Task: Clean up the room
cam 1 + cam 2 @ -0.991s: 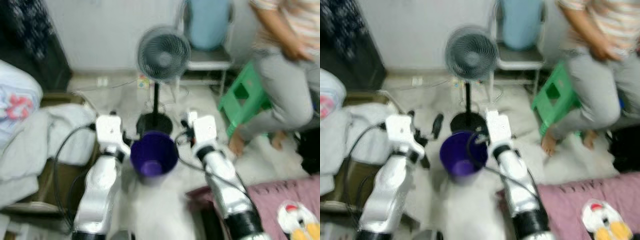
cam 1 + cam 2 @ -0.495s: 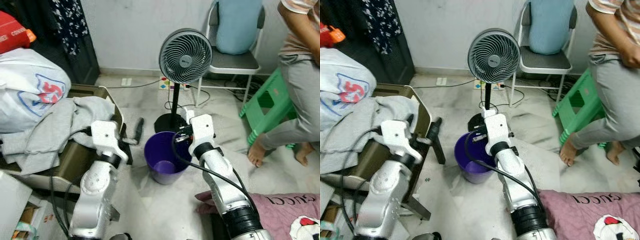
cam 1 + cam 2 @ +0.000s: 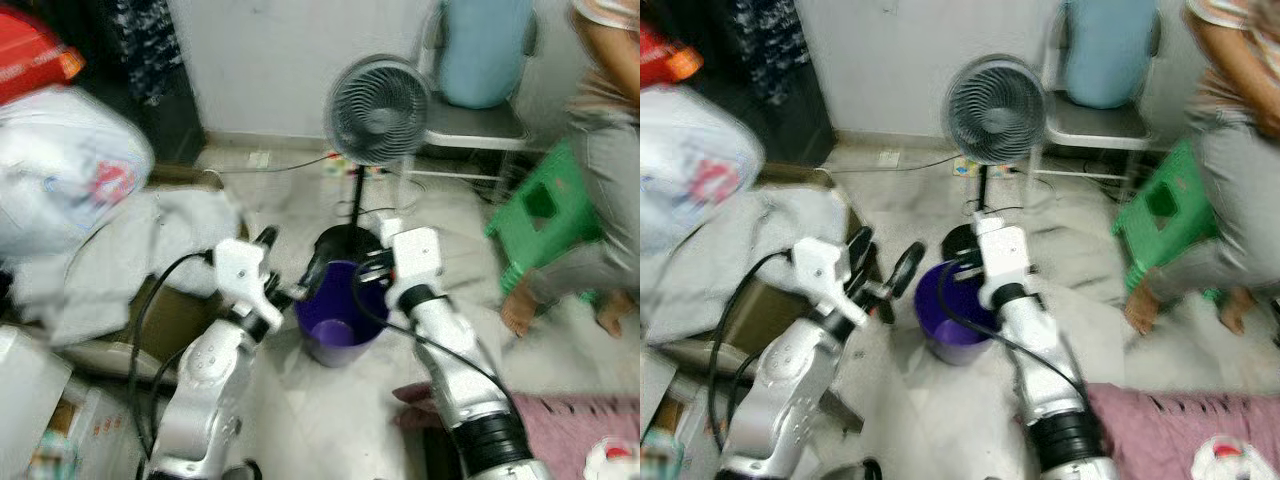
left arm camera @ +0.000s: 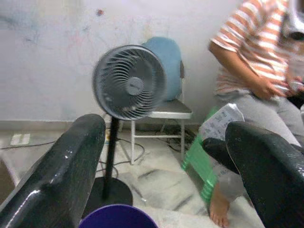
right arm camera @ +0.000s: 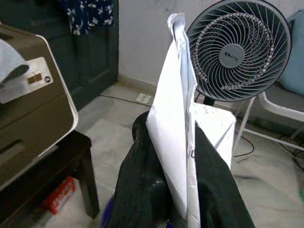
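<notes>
Right wrist view has the right gripper (image 5: 183, 156) clenched on a folded white paper (image 5: 178, 109), its two black fingers (image 5: 142, 171) pinching the sheet from both flat sides so that it stands upright on edge between them, creased down its length, with faint print on the part behind. Held this way, it looks ready to slip straight down once let go. Head views put that gripper at the far rim of the purple bin (image 3: 340, 325), which stands on the pale floor between the two arms; judging from this, the paper is rubbish bound for the bin. Just to the left, the left gripper (image 3: 883, 273) hangs beside the bin's left rim with its fingers spread wide and nothing between them, probably only keeping clear. Beyond the bin stands a grey pedestal fan (image 3: 377, 110), its black base touching or just behind the bin. Further back sits a chair with a blue cushion (image 3: 480, 60). To the far right are a green stool (image 3: 545, 215) and a person (image 3: 610, 150) in a striped top. A heap of grey cloth (image 3: 110, 260) fills the left side.
</notes>
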`<state>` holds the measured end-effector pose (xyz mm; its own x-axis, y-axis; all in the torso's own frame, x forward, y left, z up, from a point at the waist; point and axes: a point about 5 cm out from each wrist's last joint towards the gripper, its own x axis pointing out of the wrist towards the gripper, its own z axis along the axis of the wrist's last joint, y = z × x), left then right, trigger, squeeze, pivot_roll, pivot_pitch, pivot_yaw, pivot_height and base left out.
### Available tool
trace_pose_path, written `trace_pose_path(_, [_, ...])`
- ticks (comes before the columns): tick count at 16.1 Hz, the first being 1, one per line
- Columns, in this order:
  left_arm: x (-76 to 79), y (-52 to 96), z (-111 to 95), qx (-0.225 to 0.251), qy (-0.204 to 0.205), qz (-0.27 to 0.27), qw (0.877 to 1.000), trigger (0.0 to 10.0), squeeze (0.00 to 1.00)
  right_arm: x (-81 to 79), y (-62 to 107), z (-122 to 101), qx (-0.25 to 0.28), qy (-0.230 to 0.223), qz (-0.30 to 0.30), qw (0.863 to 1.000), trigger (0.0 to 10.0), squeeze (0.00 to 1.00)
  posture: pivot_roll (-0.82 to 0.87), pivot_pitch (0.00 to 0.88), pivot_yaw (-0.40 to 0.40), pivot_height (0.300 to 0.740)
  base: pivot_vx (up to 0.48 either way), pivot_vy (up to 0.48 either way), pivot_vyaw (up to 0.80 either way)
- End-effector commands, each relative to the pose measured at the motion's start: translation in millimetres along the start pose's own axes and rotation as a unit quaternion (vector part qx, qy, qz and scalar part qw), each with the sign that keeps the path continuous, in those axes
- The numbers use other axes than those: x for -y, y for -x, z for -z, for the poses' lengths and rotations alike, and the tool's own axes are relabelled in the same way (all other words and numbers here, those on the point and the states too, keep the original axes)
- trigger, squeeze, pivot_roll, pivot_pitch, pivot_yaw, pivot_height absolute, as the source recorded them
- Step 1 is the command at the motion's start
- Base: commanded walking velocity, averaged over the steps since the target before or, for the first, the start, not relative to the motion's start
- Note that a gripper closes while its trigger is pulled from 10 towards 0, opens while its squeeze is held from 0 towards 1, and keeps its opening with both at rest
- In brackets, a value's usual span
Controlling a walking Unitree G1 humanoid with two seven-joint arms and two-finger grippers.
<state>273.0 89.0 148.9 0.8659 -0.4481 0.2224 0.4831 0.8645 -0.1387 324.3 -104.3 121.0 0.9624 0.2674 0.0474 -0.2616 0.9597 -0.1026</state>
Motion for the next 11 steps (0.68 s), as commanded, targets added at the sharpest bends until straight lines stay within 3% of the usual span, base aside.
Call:
trace_pose_path(1, [-1.6,1.4,1,-0.006,-0.007,-0.005,1.0,10.0,0.0,-3.4,-1.1,-3,0.007,0.0,-0.004,1.0,10.0,0.0,-0.03,0.126,-0.041,0.74,0.0,0.0,0.8])
trace_pose_path(3, [-5.2,3.7,0,-0.004,-0.037,-0.006,0.999,10.0,0.0,2.7,1.5,-8,0.01,-0.006,0.011,1.0,10.0,0.0,-0.03,0.129,-0.044,0.74,0.0,0.0,0.62])
trace_pose_path(6, [-17.9,10.7,-4,-0.003,-0.048,-0.014,0.999,10.0,0.0,11.4,20.0,-8,0.0,-0.013,0.025,1.0,10.0,0.0,-0.03,0.134,-0.045,0.74,0.0,0.0,0.0])
trace_pose_path(11, [-22.9,16.3,-2,-0.024,-0.075,-0.005,0.997,10.0,0.0,30.9,43.8,-8,-0.019,-0.02,0.056,0.998,10.0,0.0,-0.05,0.137,-0.046,0.74,0.0,0.0,0.0])
